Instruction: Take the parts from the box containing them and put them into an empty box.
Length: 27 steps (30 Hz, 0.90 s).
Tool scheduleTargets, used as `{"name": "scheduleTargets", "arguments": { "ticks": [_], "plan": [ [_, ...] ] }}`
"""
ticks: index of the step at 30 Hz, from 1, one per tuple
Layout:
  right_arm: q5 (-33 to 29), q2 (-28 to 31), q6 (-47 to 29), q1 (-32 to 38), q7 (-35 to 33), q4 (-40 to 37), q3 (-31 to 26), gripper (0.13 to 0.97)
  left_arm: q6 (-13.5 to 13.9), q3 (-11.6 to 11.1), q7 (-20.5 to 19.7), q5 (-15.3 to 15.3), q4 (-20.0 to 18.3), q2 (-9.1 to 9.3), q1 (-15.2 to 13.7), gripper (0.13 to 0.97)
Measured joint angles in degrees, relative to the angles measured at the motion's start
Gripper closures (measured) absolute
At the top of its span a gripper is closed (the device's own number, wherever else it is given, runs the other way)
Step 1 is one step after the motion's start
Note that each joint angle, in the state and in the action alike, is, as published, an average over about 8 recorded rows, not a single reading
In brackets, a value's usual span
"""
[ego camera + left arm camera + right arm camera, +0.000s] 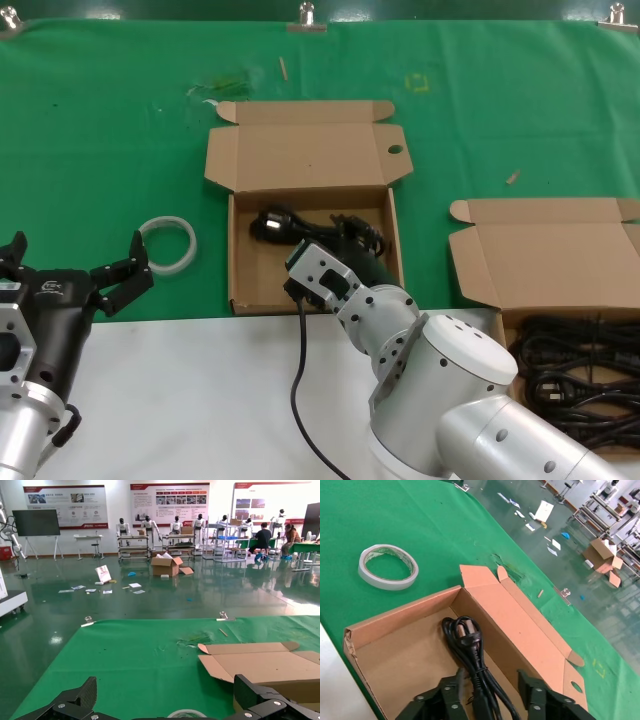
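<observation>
Placement is the step in hand, as I judge it: my right gripper (pixel 490 700) sits down inside the middle box (pixel 238 290), the one with the round hole (pixel 395 150) in its lid flap, and a coiled black cable (pixel 470 650) lies on its floor between my spread fingers (pixel 442 700). From the right wrist view the jaws stand either side of the bundle, and I cannot tell for certain whether they touch it, so I take it as just let go or about to be. Next I would lift straight up clear of the walls, then swing right to the source box (pixel 480 250), where more black cables (pixel 580 370) lie heaped at the near right.

My left gripper (pixel 75 275) waits at the near left with its fingers spread and holding nothing, beside the white tape ring (pixel 168 245).

Only the head view shows the full source box and both arms together. Only the right wrist view shows the gap around the cable. The left wrist view adds little beyond the box's raised lid (pixel 260 662).
</observation>
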Motion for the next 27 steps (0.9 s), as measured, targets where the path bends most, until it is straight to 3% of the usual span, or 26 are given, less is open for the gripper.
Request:
{"name": "scheduleTargets", "arguments": {
  "ticks": [7, 17, 24, 27],
  "plan": [
    [0.0, 0.0, 0.0, 0.0, 0.0, 0.0, 0.0, 0.681, 0.0, 0.0, 0.0, 0.0, 0.0, 0.0, 0.0, 0.132],
    [-0.4, 0.0, -0.3, -0.3, 0.6, 0.2, 0.4, 0.452, 0.0, 0.0, 0.0, 0.0, 0.0, 0.0, 0.0, 0.132],
    [-3.5, 0.0, -2.3, -2.2, 5.1, 1.4, 3.1, 0.294, 0.0, 0.0, 0.0, 0.0, 0.0, 0.0, 0.0, 0.132],
    [-5.5, 0.0, -3.5, -3.4, 7.8, 2.2, 4.7, 0.265, 0.0, 0.0, 0.0, 0.0, 0.0, 0.0, 0.0, 0.132]
  ]
}}
